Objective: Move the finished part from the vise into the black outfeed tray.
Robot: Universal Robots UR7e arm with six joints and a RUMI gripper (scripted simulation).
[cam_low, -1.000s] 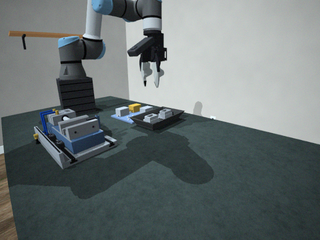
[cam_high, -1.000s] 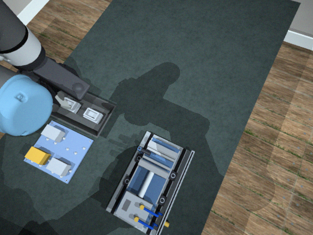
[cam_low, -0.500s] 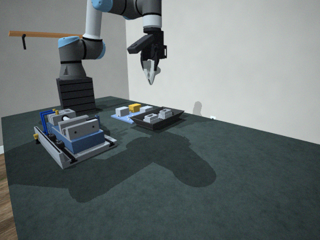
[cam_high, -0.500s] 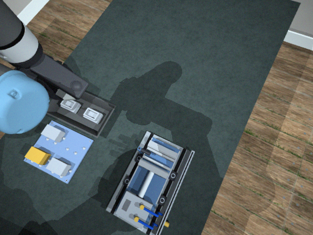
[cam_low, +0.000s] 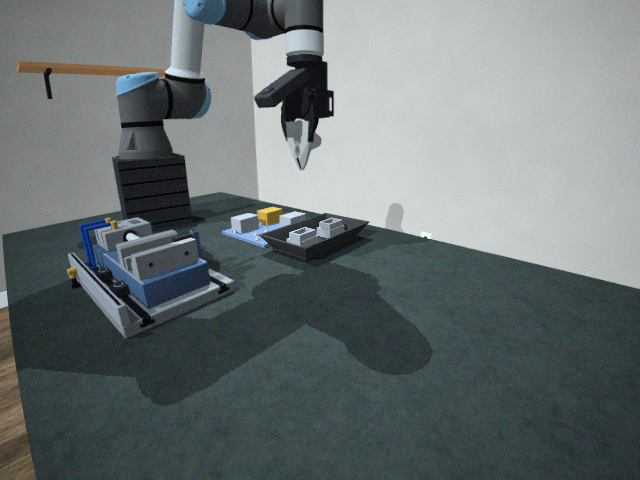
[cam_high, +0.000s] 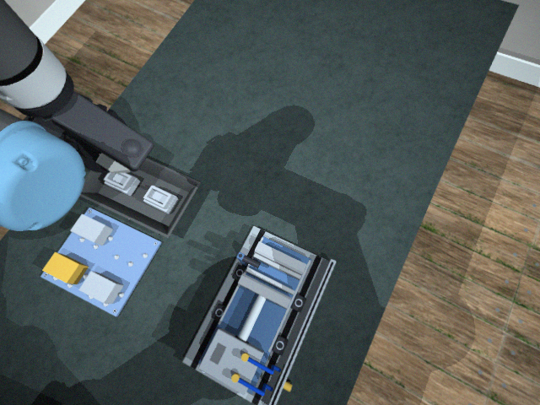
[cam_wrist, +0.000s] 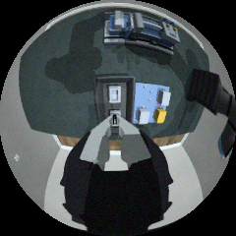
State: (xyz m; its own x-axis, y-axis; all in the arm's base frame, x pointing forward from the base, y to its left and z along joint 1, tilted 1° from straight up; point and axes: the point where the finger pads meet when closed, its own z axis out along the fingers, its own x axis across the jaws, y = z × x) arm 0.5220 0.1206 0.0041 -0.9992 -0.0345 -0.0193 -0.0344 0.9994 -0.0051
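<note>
Two grey blocks with pockets on top lie side by side in the black outfeed tray. They also show in the exterior view and in the wrist view. My gripper hangs high above the tray, shut and empty; its fingertips meet in the wrist view. The vise stands on the mat with nothing between its jaws.
A light blue fixture plate beside the tray carries two grey blocks and a yellow block. The arm's base stands behind the vise. A wooden shelf sticks out from the wall.
</note>
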